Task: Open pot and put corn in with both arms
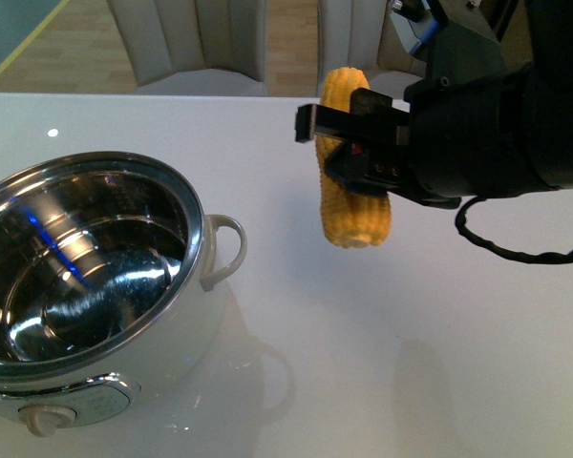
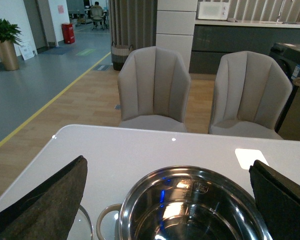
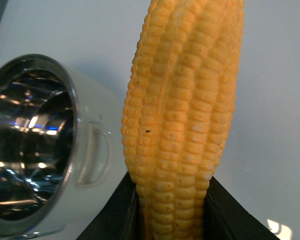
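Note:
The white pot (image 1: 196,315) stands open at the table's front left, its shiny steel inside (image 1: 76,267) bare and its cream loop handle (image 1: 227,250) toward the middle. My right gripper (image 1: 349,143) is shut on the yellow corn (image 1: 353,215), holding it upright above the table to the right of the pot. In the right wrist view the corn (image 3: 182,110) fills the frame between the black fingers (image 3: 115,215), with the pot (image 3: 85,150) beside it. My left gripper (image 2: 170,200) hangs open above the pot (image 2: 190,205), nothing between its pads (image 2: 50,200).
A curved glass edge (image 2: 87,227) shows beside the pot's handle in the left wrist view. Two grey chairs (image 2: 155,90) stand behind the table's far edge. The right arm's black cable (image 1: 516,250) loops above the white tabletop (image 1: 411,334).

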`<state>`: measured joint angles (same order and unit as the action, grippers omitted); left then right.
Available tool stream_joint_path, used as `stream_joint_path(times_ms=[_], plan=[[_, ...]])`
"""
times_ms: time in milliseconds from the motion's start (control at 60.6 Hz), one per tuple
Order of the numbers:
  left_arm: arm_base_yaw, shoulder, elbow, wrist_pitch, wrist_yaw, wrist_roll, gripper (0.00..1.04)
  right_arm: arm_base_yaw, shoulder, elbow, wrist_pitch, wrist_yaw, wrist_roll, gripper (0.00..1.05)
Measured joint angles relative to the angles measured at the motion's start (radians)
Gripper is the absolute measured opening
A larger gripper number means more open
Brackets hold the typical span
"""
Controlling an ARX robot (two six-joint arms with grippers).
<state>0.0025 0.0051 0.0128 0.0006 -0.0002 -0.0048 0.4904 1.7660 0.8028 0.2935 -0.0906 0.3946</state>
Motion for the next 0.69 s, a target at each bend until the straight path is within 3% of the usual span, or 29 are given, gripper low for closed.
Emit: stream_joint_path(times_ms=[149,693], plan=[[0.0,0.0,0.0,0.0,0.0,0.0,0.98,0.034,0.061,0.042,0.008,-0.046,0.129,0.23],[0.0,0.0,0.0,0.0,0.0,0.0,0.98,0.144,0.186,0.207,0.054,-0.144,0.299,0.23]])
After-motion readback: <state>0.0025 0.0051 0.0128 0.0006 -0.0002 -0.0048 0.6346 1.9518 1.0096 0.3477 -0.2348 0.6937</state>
